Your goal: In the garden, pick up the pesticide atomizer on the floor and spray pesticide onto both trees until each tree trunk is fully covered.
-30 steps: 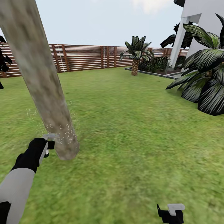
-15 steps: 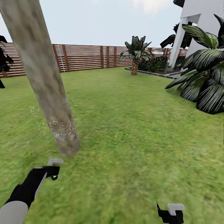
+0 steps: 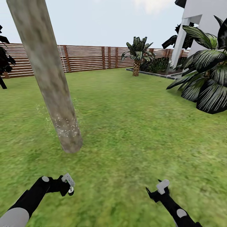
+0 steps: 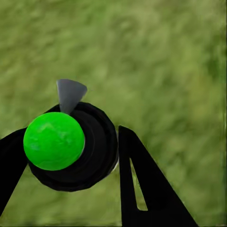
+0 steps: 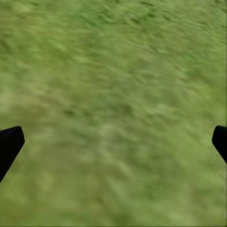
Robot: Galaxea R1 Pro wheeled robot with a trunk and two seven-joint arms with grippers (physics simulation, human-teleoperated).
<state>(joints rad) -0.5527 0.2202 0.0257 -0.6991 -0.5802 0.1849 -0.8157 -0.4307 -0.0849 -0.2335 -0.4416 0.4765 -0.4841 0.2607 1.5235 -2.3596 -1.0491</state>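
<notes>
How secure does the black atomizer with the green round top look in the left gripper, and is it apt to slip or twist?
The black round-bodied atomizer with a green dome top sits between the left gripper fingers, so it is probably rigid plastic. Its round body could likely rotate in a two-finger pinch. It seems fairly light, as one gripper carries it above the green lawn.

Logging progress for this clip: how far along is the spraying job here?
Done: the atomizer is off the ground, clamped in the left gripper. In hand: white droplets speckle only the low part of the tree trunk; higher up it looks bare. Left: the rest of this trunk and a second tree. The right gripper is open over the lawn.
</notes>
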